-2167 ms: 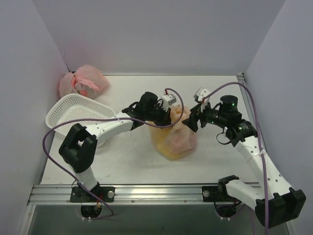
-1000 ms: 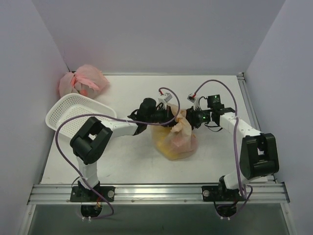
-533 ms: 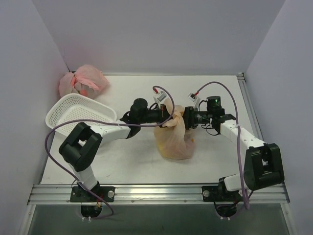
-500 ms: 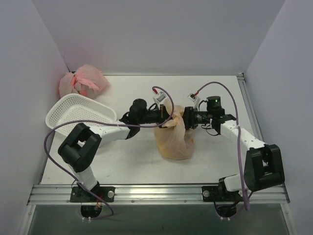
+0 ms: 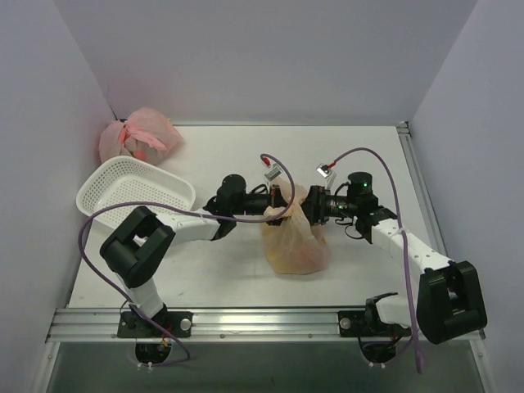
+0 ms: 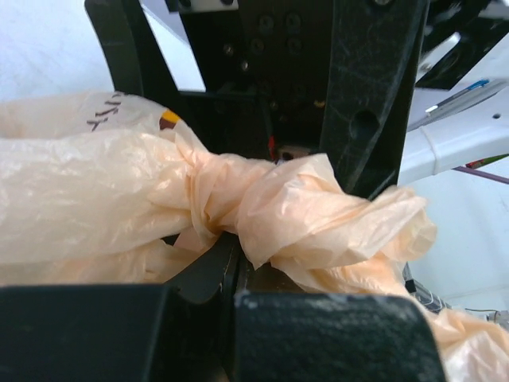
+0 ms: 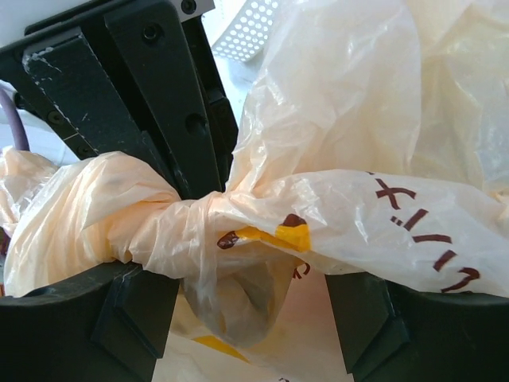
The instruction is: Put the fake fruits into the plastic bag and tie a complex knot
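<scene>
1. At the middle of the surface (image 5: 221, 274), my left fingers (image 6: 238, 314) are clamped flat together. The twisted neck of the thin pale-orange plastic bag printed with yellow bananas (image 5: 295, 246) runs into the seam between them. I read that as a pinch on one tail, which anchors that side.
2. My right fingers (image 5: 314, 205) face them from the other side and stand apart. One sits on either side of the opposite tail without squeezing it, so only the left side carries the neck.
3. Between the two sets sits a tight, wrung knot (image 6: 215, 199), just off the left tips. The arms meet nose to nose because the two tails lead off to opposite sides of it.
4. Below the knot the bag's body sags onto the surface, bulging and deeper yellow-orange low down. I judge the small plastic fake fruits are inside, though I cannot pick out a single one through the film.
5. One knot looks made. A complex knot probably wants another turn, so the right fingers would need a fresh hold on the loose tail.
6. Further out, a white mesh plastic basket (image 5: 135, 192) lies beside the left arm with no fruit showing in it. A plain pink tied bag (image 5: 139, 135) sits in the far left corner. Both are well apart from the work.
</scene>
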